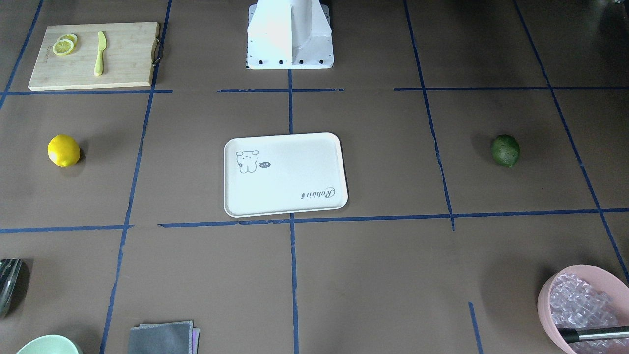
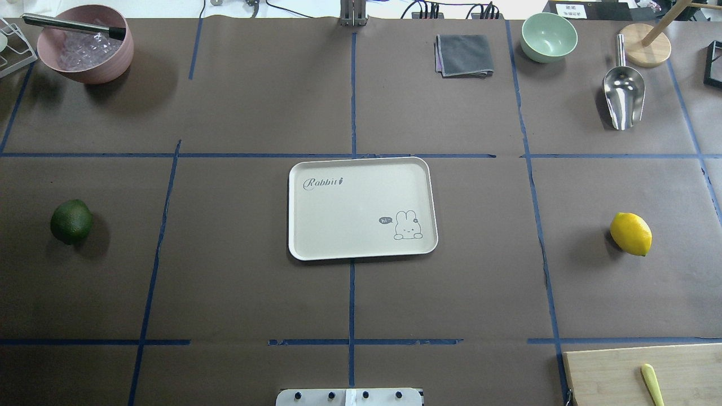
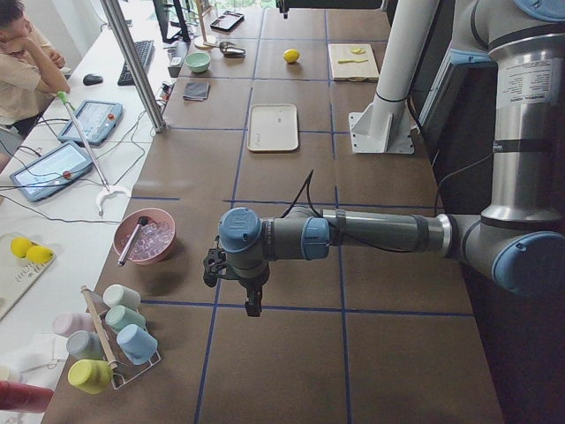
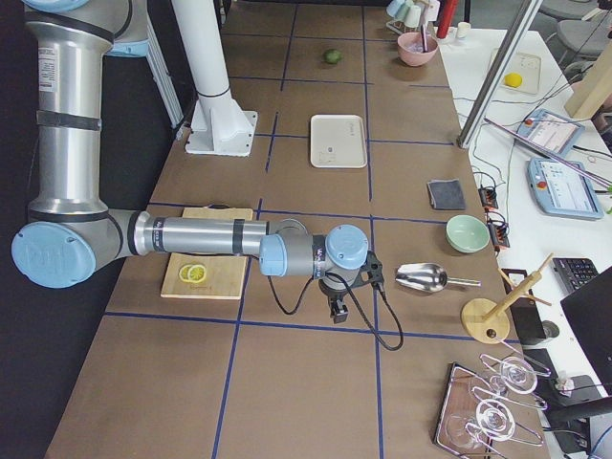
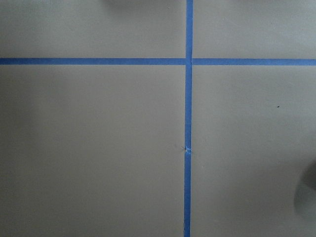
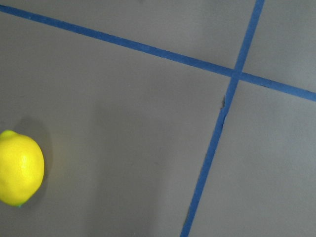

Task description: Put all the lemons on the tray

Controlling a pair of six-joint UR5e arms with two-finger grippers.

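Yellow lemon partly beyond the right wrist view's left edge

Tray: cream-white, rectangular, rounded corners, rabbit drawing and "Rabbit" script, lying flat at centre of desk.
Yellow lemon: bright, oval, pointed tip, lying on its side on desk, on robot's right, well apart from tray.
Green lemon: dark, dimpled, resting on desk, on robot's left, well apart from tray.

A long table covered in brown paper, gridded with blue tape; a white bench runs alongside. Light is even.
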